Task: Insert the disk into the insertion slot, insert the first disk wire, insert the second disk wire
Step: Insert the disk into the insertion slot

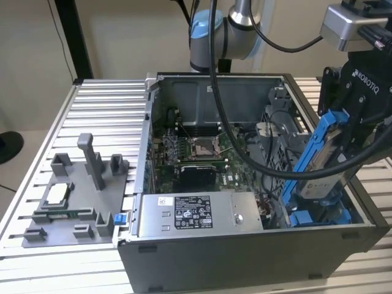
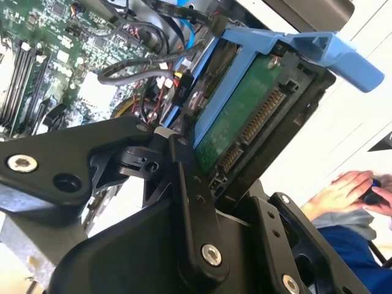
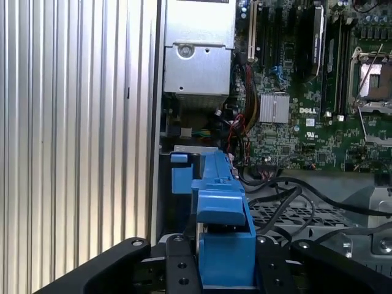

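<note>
The disk, a flat drive clipped in a bright blue plastic carrier, hangs tilted just above the insertion slot inside the open computer case. The black gripper is pinching it. The second wrist view reveals its green circuit-board underside with a connector row, and a person's hand outside the case. The exterior view shows its white label.
</note>
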You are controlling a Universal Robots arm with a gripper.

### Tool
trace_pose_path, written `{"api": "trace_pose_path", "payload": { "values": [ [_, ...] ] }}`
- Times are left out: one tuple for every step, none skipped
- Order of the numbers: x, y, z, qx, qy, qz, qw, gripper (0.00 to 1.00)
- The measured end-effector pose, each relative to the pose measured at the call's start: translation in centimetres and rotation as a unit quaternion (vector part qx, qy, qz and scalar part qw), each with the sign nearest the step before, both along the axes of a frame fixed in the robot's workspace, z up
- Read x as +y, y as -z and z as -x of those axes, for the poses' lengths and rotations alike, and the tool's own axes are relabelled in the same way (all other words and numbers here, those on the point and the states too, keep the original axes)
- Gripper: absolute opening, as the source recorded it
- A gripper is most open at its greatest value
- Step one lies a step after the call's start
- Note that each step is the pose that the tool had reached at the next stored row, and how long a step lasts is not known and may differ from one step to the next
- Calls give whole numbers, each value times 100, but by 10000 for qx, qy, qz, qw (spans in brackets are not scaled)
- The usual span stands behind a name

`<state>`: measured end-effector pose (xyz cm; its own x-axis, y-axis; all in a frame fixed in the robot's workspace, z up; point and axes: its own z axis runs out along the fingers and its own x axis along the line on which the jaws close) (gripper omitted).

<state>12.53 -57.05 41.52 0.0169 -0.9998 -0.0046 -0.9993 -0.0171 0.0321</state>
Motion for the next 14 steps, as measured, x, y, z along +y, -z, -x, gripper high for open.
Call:
{"api": "trace_pose_path", "payload": {
  "values": [
    [0, -1, 2, -38, 0, -22, 10000, 0],
    [0, -2, 8, -98, 0, -39, 9999, 0],
    [0, -1, 18, -155, 0, -44, 9999, 0],
    [0, -2, 29, -196, 0, -43, 9998, 0],
    [-1, -1, 42, -226, 0, -44, 9997, 0],
    [0, -2, 52, -243, -1, -43, 9997, 0],
    [-1, -1, 61, -245, -1, -44, 9997, 0],
    [-2, 0, 67, -245, -1, -44, 9997, 0],
    [-2, 0, 71, -245, -1, -44, 9997, 0],
    [-3, 3, 73, -245, -1, -44, 9997, 0],
    [-3, 6, 73, -245, -1, -43, 9997, 0],
    [-4, 11, 73, -245, -1, -43, 9997, 0],
    [-5, 16, 74, -245, -1, -42, 9997, 0],
    [-6, 23, 74, -245, -1, -42, 9997, 0]
  ]
}}
